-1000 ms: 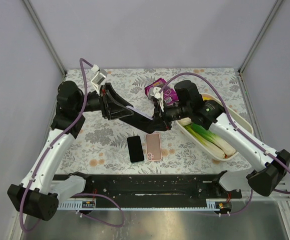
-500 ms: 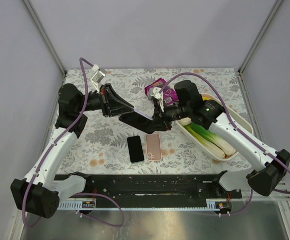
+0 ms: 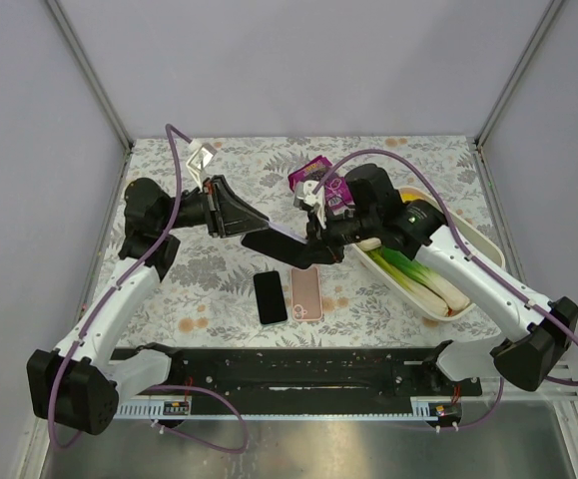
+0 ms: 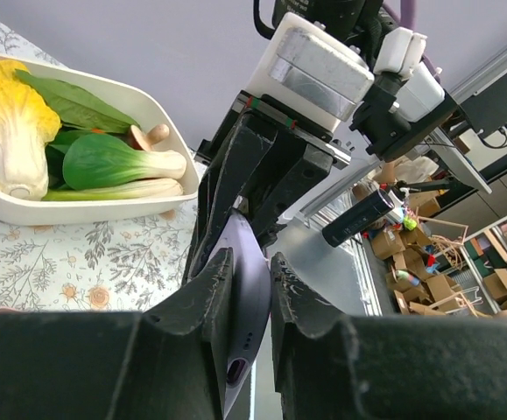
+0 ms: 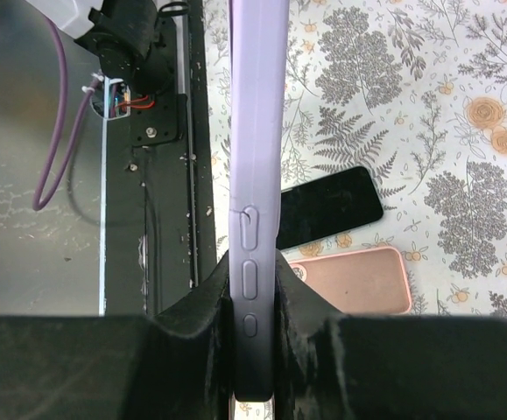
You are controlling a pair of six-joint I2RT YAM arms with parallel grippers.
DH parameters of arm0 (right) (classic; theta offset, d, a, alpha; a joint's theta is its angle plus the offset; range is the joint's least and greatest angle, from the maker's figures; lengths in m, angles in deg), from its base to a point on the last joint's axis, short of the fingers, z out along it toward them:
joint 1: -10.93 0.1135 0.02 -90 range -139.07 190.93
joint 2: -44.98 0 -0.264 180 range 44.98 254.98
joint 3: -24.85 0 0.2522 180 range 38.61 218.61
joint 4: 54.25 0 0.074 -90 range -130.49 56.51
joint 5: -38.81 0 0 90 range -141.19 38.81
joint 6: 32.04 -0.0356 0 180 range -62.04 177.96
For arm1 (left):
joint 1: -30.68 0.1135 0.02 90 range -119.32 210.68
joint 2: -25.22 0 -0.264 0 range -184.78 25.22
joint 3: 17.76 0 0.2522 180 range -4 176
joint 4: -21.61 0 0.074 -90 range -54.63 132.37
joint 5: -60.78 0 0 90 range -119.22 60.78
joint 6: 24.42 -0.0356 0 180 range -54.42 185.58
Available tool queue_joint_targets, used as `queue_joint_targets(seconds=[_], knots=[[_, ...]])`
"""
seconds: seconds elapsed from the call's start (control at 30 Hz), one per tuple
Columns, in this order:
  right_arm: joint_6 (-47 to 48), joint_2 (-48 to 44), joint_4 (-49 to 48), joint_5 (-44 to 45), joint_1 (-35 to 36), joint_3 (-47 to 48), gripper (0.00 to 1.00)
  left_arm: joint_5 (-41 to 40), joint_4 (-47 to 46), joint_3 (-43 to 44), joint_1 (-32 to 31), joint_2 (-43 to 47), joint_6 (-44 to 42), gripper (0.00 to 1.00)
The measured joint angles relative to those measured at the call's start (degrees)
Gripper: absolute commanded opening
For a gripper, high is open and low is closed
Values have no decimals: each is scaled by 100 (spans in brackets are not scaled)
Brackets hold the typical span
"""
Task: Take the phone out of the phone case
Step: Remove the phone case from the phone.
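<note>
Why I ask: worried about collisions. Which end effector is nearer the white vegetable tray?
Right. The right end effector grips the purple case just left of the tray; the left end effector holds the case's far end, farther away.

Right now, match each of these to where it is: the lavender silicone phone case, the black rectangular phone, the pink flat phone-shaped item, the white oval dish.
1. lavender silicone phone case
2. black rectangular phone
3. pink flat phone-shaped item
4. white oval dish

A. lying flat, just right of the black phone
B. at the right, holding leafy vegetables
C. lifted, clamped between left hand and right hand
D. lying flat, just left of the pink item

Pairs: 1-C, 2-D, 3-A, 4-B
</note>
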Motion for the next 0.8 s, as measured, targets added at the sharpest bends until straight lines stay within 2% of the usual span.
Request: queue_joint_targets(seconds=[0.37, 0.6, 0.8], knots=[[264, 76, 363, 592, 120, 101, 0, -186, 323, -201, 7, -50, 133, 0], [435, 114, 581, 946, 216, 103, 0, -225, -151, -573, 7, -181, 732, 0], [575, 221, 824, 1246, 302, 302, 0, -278, -173, -621, 37, -295, 981, 0]])
